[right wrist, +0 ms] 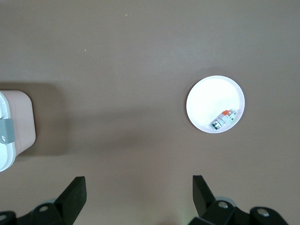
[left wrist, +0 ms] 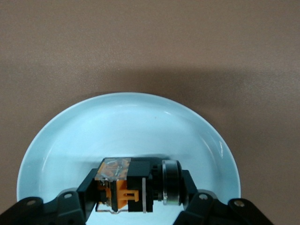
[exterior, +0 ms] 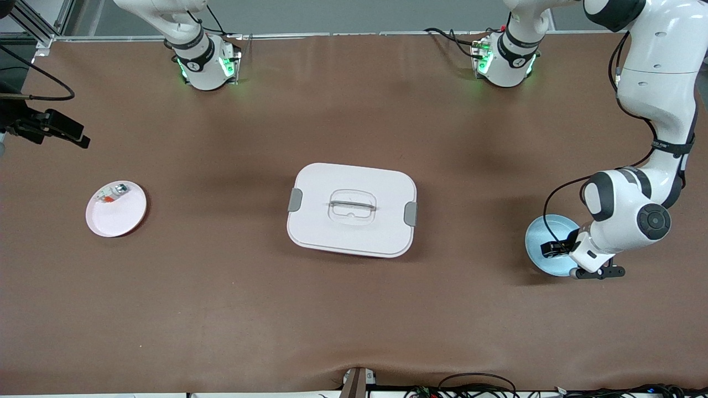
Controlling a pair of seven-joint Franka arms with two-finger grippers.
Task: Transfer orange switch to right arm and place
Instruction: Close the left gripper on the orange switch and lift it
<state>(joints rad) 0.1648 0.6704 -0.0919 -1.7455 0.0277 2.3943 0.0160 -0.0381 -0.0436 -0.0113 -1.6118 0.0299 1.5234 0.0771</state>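
Note:
The orange switch (left wrist: 123, 193), a stubby black body with orange parts and a silver ring, lies in the light blue plate (left wrist: 131, 117) at the left arm's end of the table. My left gripper (left wrist: 139, 185) is down in that plate (exterior: 537, 235), its fingers (left wrist: 89, 186) pressed against both ends of the switch. In the front view the left gripper (exterior: 556, 249) hides the switch. My right gripper (right wrist: 139, 187) is open and empty, high over bare table between the box and the pink plate; it is at the left edge of the front view.
A white lidded box (exterior: 352, 209) with a handle stands mid-table; its corner shows in the right wrist view (right wrist: 14, 126). A pink plate (exterior: 119, 215) at the right arm's end holds a small whitish-silver piece (exterior: 112, 193) with a red-orange bit.

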